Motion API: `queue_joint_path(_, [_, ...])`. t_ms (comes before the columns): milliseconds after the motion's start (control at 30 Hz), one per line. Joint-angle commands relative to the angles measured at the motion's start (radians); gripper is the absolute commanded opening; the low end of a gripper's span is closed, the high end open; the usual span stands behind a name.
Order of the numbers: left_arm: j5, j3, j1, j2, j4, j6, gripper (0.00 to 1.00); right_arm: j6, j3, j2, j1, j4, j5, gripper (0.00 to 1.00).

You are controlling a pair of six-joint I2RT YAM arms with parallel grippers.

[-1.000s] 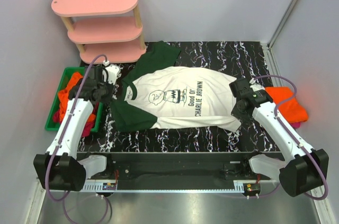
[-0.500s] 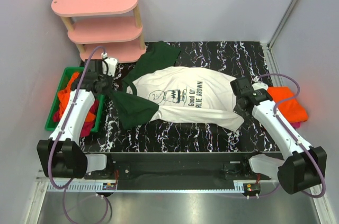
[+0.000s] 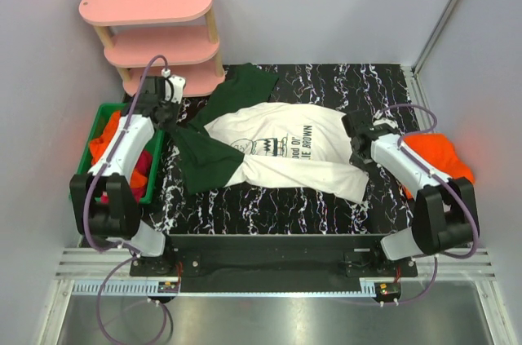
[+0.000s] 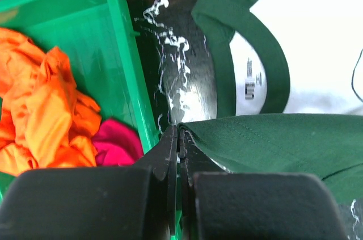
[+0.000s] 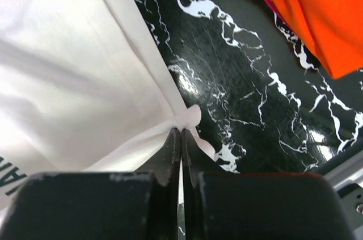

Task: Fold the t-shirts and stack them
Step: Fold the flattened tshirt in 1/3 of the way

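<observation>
A white t-shirt (image 3: 281, 145) with dark green sleeves and a black cartoon-face print lies stretched across the middle of the black marbled table (image 3: 383, 88). In the overhead frame its collar points left and its hem points right.

At centre left of that frame, one dark green sleeve (image 3: 204, 167) is pulled up into a peak beside the collar. The other sleeve spreads toward the top of the frame. The left wrist camera shows the left gripper (image 4: 178, 132) at the bottom centre of its frame, its jaws pressed fully together on the stitched edge of the raised sleeve. The collar and its printed neck label sit just above.

To the left in the same view stands a green bin (image 4: 116, 41). It holds crumpled orange t-shirts (image 4: 45, 109) and a magenta t-shirt (image 4: 116, 143) tucked against its near wall.

At centre right of the overhead frame, the second arm reaches the shirt's hem. Its wrist camera shows the right gripper (image 5: 181, 133) closed tight, a small fold of white cloth pinched between the tips and the fabric fanning away to the upper left.

A separate orange t-shirt (image 3: 444, 153) rests at the table's right edge, apart from the white one. A pink shelf (image 3: 147, 4) stands in the upper left corner.
</observation>
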Motion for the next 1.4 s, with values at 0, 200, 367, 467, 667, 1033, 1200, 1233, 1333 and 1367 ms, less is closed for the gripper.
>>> queue_joint_path(0, [-0.020, 0.083, 0.005, 0.043, 0.084, -0.020, 0.00, -0.025, 0.056, 0.051, -0.027, 0.072, 0.067, 0.00])
queue_joint_path(200, [-0.032, 0.100, 0.004, 0.096, 0.103, -0.009, 0.00, -0.063, 0.087, 0.132, -0.079, 0.129, 0.079, 0.00])
queue_joint_path(367, [-0.036, 0.103, 0.004, 0.123, 0.113, 0.003, 0.00, -0.082, 0.133, 0.202, -0.097, 0.158, 0.067, 0.00])
queue_joint_path(467, [-0.044, 0.100, 0.004, 0.137, 0.119, 0.006, 0.00, -0.085, 0.154, 0.247, -0.096, 0.166, 0.067, 0.00])
queue_joint_path(667, [-0.041, 0.088, 0.004, 0.140, 0.122, 0.014, 0.00, -0.088, 0.159, 0.253, -0.097, 0.169, 0.052, 0.00])
queue_joint_path(1033, [-0.043, 0.112, -0.004, 0.189, 0.125, -0.008, 0.00, -0.088, 0.134, 0.278, -0.096, 0.184, 0.050, 0.00])
queue_joint_path(1200, [-0.055, 0.140, -0.032, 0.221, 0.125, -0.021, 0.22, -0.094, 0.150, 0.310, -0.096, 0.187, 0.034, 0.00])
queue_joint_path(1233, [-0.050, 0.142, -0.035, 0.218, 0.125, -0.025, 0.44, -0.097, 0.156, 0.310, -0.096, 0.189, 0.032, 0.00])
queue_joint_path(1333, [-0.049, 0.130, -0.038, 0.171, 0.133, -0.034, 0.90, -0.106, 0.148, 0.266, -0.097, 0.198, 0.043, 0.30])
queue_joint_path(1367, [-0.052, 0.125, -0.038, 0.136, 0.137, -0.035, 0.99, -0.111, 0.147, 0.232, -0.096, 0.198, 0.059, 0.42])
